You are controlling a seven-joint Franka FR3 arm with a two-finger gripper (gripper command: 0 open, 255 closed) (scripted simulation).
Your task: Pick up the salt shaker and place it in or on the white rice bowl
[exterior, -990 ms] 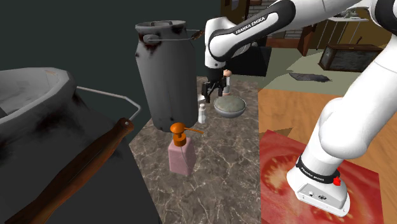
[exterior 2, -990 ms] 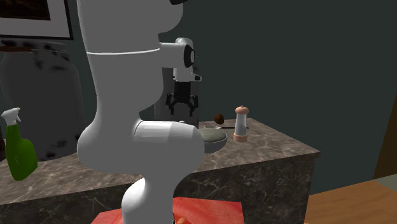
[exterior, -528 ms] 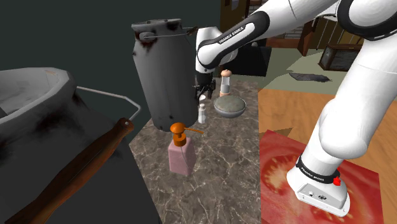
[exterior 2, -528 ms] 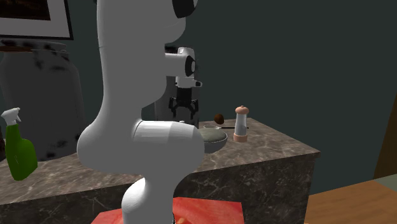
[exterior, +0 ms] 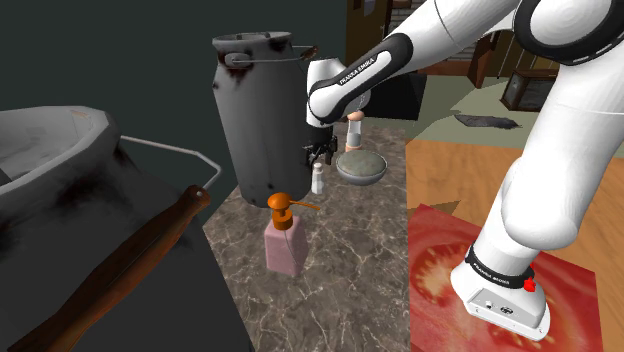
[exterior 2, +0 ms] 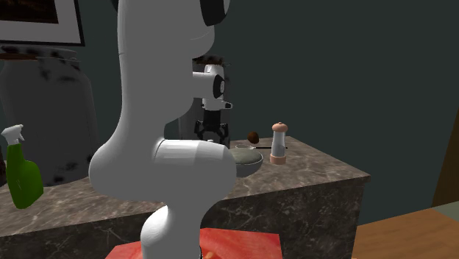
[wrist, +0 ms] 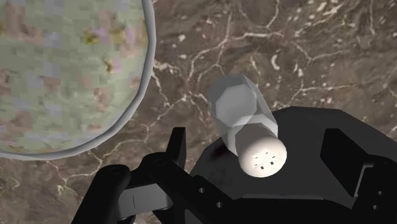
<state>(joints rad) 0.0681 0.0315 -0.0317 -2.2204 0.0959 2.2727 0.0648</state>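
The salt shaker is a small white bottle standing upright on the marble counter, between the big can and the bowl. The bowl is grey with a pale mottled inside and sits just to the shaker's right in the shoulder view. My gripper hangs directly over the shaker, pointing down. In the wrist view the shaker with its holed cap lies between my black fingers, which stand apart on either side without touching it; the gripper is open. The bowl's rim curves close beside it. In the second exterior view the gripper hangs just left of the bowl.
A tall grey milk can rises right beside the shaker. A pink soap dispenser stands nearer the stand, and a pepper mill behind the bowl. A green spray bottle is on the counter at the left in the second exterior view.
My gripper has moved from above the bowl toward the shoulder view's left and come down over the salt shaker. Its fingers have stayed apart.
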